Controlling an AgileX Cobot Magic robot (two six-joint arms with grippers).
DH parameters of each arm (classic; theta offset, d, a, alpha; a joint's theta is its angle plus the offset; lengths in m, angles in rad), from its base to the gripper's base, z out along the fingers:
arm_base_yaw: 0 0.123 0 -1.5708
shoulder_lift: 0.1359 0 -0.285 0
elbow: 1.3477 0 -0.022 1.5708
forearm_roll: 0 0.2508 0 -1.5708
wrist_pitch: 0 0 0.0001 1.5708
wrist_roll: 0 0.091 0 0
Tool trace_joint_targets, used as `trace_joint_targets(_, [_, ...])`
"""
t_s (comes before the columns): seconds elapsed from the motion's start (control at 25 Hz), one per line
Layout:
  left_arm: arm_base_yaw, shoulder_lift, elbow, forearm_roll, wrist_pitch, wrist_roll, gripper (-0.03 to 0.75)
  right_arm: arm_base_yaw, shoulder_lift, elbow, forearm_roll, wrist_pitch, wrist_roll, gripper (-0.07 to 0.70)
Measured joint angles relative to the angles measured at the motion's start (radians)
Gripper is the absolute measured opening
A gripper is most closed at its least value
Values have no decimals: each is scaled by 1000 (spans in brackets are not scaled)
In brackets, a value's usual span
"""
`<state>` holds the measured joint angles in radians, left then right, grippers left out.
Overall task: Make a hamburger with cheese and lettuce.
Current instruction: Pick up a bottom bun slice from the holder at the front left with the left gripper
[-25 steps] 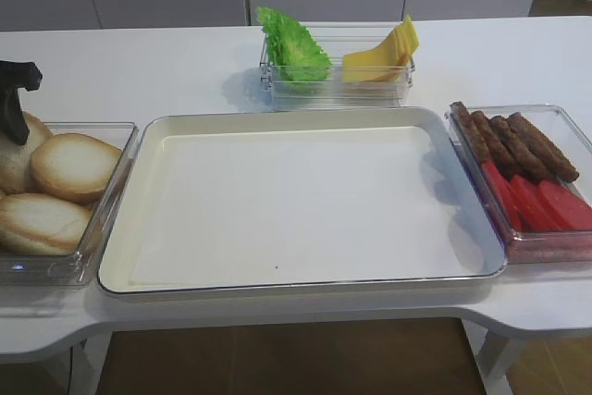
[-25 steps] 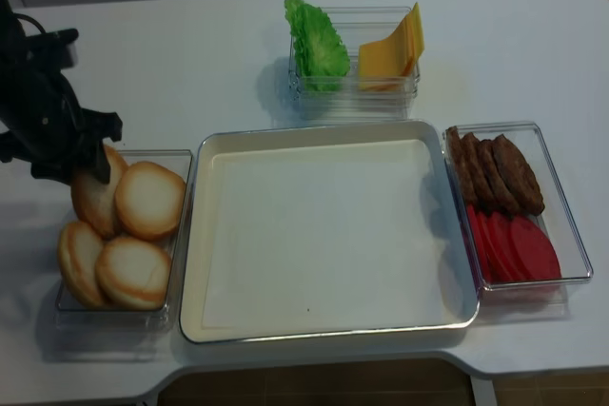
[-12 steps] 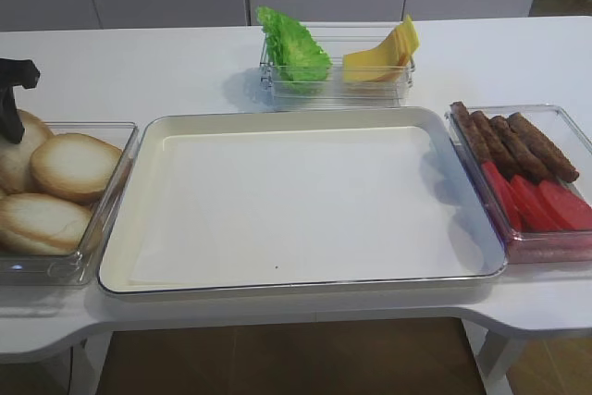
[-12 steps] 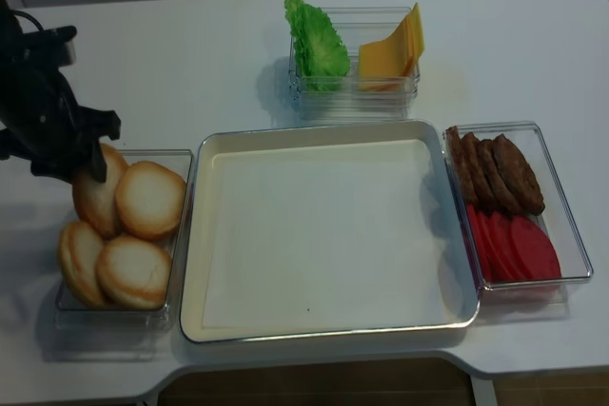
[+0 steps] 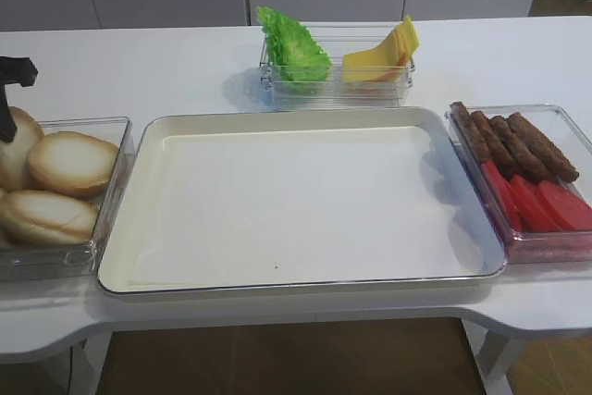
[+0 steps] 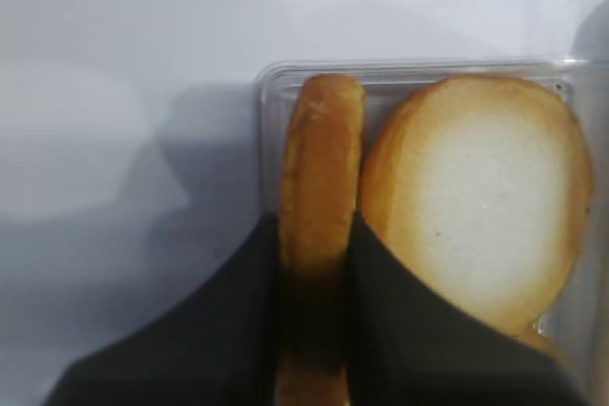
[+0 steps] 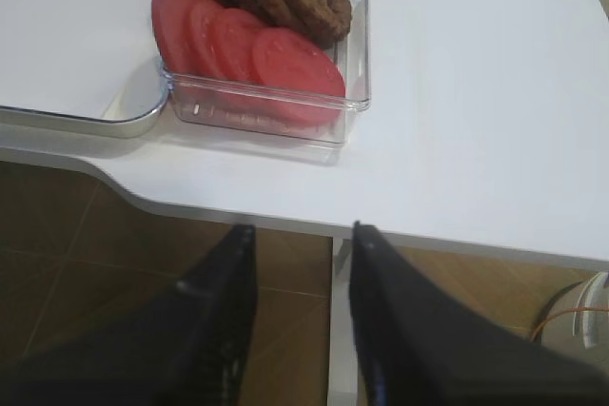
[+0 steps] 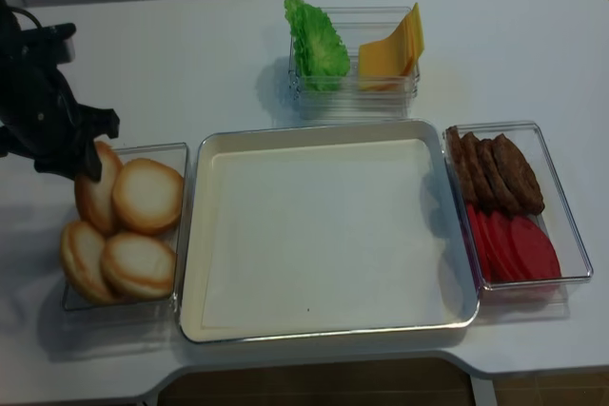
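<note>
Several bun halves (image 5: 69, 162) lie in a clear box (image 5: 120, 173) at the table's left, also in the realsense view (image 8: 147, 195). My left gripper (image 6: 317, 263) is shut on one bun half (image 6: 322, 159) that stands on edge at the box's far left corner; it also shows from above (image 8: 88, 151). Green lettuce (image 5: 294, 48) and yellow cheese slices (image 5: 384, 53) sit in a clear box at the back centre. My right gripper (image 7: 301, 230) is open and empty, off the table's front right corner over the floor.
A large cream tray (image 5: 277, 201) with nothing on it fills the middle of the table. A clear box at the right holds brown patties (image 5: 518, 145) and red tomato slices (image 5: 536, 201); the right wrist view shows it close (image 7: 257, 54).
The bun box and its buns have turned a little, the far end to the left and the near end toward the tray. My left gripper has closed on the upright bun half and has moved slightly up.
</note>
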<state>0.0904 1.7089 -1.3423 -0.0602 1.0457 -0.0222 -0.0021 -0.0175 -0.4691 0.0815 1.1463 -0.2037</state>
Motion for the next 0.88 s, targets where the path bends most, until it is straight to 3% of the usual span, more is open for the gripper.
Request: trace_joint_targets(0.88, [0,-94,-6,5,17,22,111,0,0,0,0,0,0,195])
